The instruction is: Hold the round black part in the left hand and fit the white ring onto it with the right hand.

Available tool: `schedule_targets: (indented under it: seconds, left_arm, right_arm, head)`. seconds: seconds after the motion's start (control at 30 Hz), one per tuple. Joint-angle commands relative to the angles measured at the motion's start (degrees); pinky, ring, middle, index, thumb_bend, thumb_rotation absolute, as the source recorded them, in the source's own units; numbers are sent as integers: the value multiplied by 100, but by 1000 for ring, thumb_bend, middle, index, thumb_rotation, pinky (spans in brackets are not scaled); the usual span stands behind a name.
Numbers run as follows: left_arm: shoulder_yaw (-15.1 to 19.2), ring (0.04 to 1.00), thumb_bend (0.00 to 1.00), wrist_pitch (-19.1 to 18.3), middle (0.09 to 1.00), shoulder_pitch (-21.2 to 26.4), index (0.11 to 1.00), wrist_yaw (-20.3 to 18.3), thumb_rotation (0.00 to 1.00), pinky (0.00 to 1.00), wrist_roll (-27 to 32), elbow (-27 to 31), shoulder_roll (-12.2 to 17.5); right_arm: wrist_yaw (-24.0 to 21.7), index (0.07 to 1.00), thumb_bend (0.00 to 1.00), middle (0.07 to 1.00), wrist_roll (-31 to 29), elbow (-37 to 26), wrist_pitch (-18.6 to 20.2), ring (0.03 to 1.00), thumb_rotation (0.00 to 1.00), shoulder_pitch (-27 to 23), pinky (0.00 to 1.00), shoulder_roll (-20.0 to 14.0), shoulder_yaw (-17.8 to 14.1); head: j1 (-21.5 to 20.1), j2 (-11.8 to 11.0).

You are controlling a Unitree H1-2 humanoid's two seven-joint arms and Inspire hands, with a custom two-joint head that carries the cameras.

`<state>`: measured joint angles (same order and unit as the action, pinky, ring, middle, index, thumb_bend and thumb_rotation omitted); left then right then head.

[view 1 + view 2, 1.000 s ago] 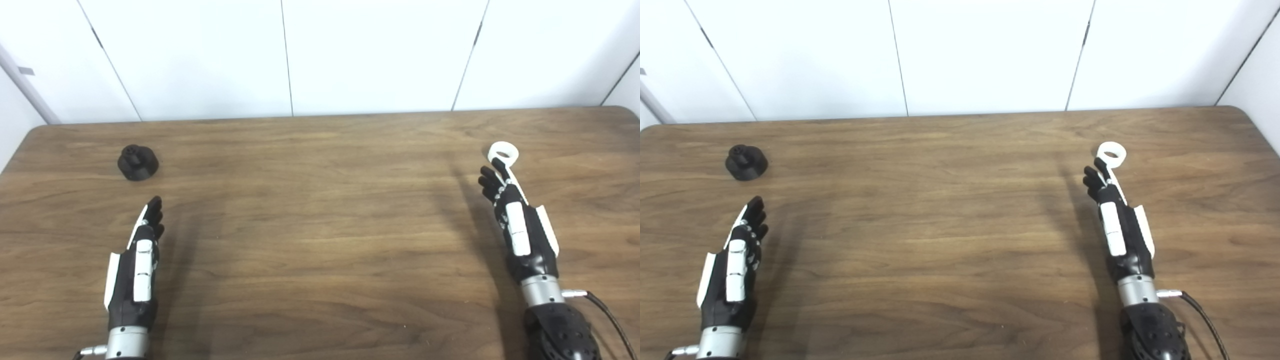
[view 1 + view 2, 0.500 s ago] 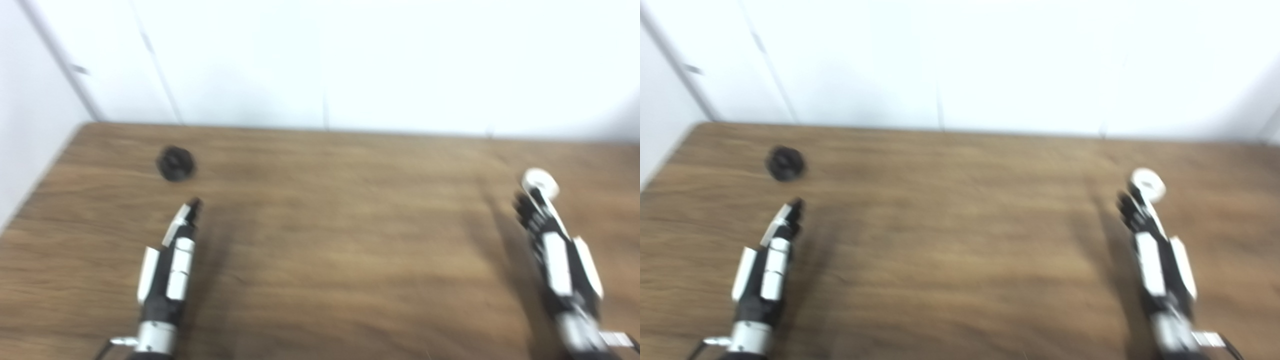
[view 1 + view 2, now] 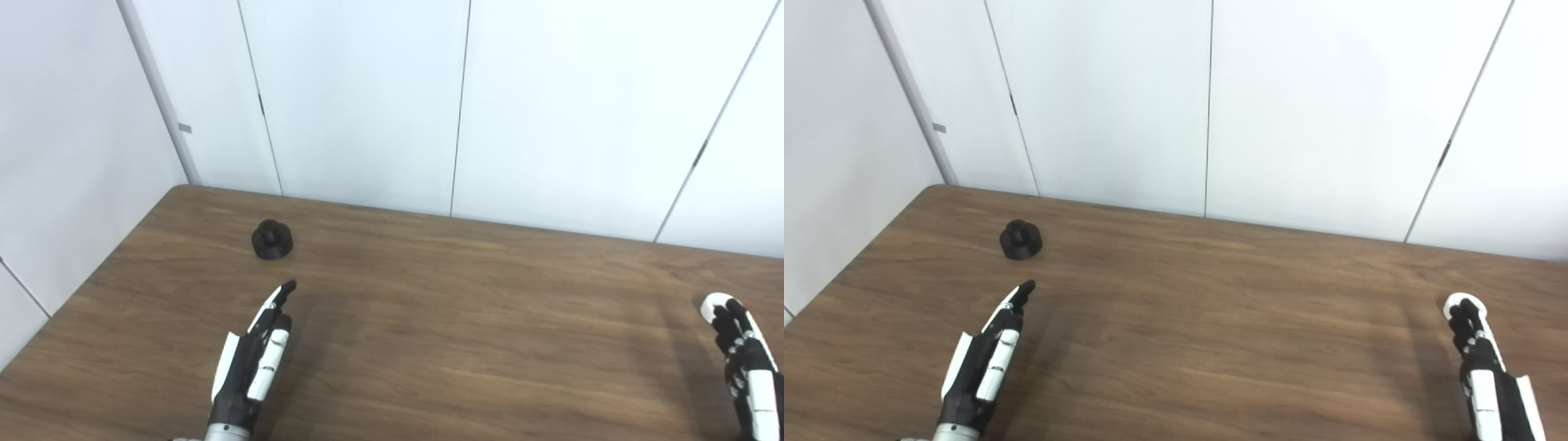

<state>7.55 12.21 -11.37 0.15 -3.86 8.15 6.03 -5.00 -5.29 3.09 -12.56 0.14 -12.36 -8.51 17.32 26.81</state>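
Observation:
The round black part (image 3: 272, 239) stands on the wooden table (image 3: 429, 306) at the far left; it also shows in the right eye view (image 3: 1020, 239). My left hand (image 3: 254, 361) is open, fingers straight, pointing at the part from a short way in front of it, not touching. The white ring (image 3: 715, 304) lies on the table at the right edge, partly hidden by my right hand's fingertips. My right hand (image 3: 1485, 373) is open and flat, its fingertips over the ring (image 3: 1461, 302); I cannot tell whether they touch it.
White wall panels (image 3: 367, 104) stand behind the table and along its left side. The table's left edge (image 3: 92, 275) runs close to the black part.
The camera has tilted up and turned left, so the whole scene sits lower and further right. The hands and both parts seem to hold their places on the table.

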Motion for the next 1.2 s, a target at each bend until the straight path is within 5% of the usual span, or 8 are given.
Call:
schedule_targets:
  seconds: [0.0, 0.23, 0.33, 0.4, 0.57, 0.97, 1.17]
  left_arm:
    - [-161, 975, 526, 162, 957, -176, 930, 139, 947, 1000, -47, -550, -280]
    - [-54, 971, 526, -177, 956, -252, 924, 274, 789, 1000, 1, -170, -372]
    - [42, 851, 595, -588, 919, -161, 911, 465, 561, 752, -310, 209, -296]
    - [74, 921, 609, -816, 936, -46, 919, 496, 457, 876, -443, 357, -153]
    - [228, 956, 658, -1578, 948, 418, 938, 445, 342, 960, -614, 760, 233]
    - [404, 1000, 854, -2941, 1000, 1321, 941, 162, 292, 1000, -1366, 983, 1447]
    - [366, 1000, 914, -2935, 1000, 1773, 949, 131, 326, 1000, -1626, 479, 1922]
  right_arm:
    - [7, 967, 562, 948, 33, 628, -106, 953, 1000, 416, 997, 133, 72]
    - [42, 957, 555, 936, 79, 521, -86, 938, 1000, 484, 968, 156, 57]
    - [98, 951, 571, 930, 238, 487, -65, 931, 1000, 514, 951, 134, 77]
    - [132, 948, 581, 923, 337, 475, -90, 923, 1000, 531, 940, 122, 94]
    - [131, 951, 606, 917, 431, 465, -110, 921, 1000, 562, 936, 107, 109]
    - [185, 943, 638, 900, 617, 341, -81, 908, 1000, 664, 906, 128, 123]
    - [185, 943, 648, 897, 651, 337, -97, 905, 1000, 669, 904, 139, 134]
  head:
    - [4, 8]
    - [-86, 19]
    - [-101, 33]
    - [-124, 38]
    - [-141, 59]
    - [-167, 119]
    - [-191, 121]
